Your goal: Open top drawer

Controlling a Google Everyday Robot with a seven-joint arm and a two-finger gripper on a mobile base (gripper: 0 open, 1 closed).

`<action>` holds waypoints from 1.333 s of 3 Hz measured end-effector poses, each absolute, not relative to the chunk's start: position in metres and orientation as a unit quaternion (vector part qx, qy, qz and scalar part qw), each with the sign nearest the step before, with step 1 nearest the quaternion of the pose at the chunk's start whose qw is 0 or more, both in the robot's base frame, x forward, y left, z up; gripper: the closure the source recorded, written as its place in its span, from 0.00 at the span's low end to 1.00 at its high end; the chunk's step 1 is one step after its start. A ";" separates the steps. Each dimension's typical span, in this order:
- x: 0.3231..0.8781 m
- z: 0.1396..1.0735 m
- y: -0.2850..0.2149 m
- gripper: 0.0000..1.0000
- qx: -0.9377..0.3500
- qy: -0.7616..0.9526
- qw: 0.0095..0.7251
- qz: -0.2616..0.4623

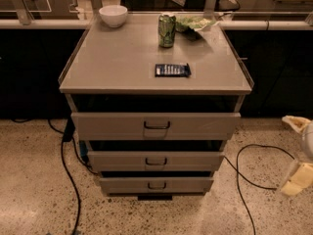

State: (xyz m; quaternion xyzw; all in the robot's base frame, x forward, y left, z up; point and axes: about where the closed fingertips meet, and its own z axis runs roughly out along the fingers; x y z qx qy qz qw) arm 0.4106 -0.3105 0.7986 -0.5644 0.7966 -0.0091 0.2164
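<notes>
The top drawer is the widest grey-beige panel of the cabinet, just under the cabinet top, with a dark loop handle at its centre. A dark gap shows above its front. My gripper is at the right edge of the camera view, low beside the cabinet and well right of the handle. Its two pale fingers stand wide apart, open and empty. It touches nothing.
Two narrower drawers sit below the top one. On the cabinet top are a white bowl, a green can, a green chip bag and a dark blue packet. Black cables lie on the speckled floor on both sides.
</notes>
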 end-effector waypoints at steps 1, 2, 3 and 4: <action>0.436 0.745 -0.271 0.00 -0.560 0.797 0.225 -0.023; 0.436 0.745 -0.271 0.00 -0.561 0.797 0.224 -0.023; 0.430 0.739 -0.262 0.00 -0.578 0.790 0.202 -0.021; 0.429 0.718 -0.234 0.00 -0.605 0.777 0.170 -0.028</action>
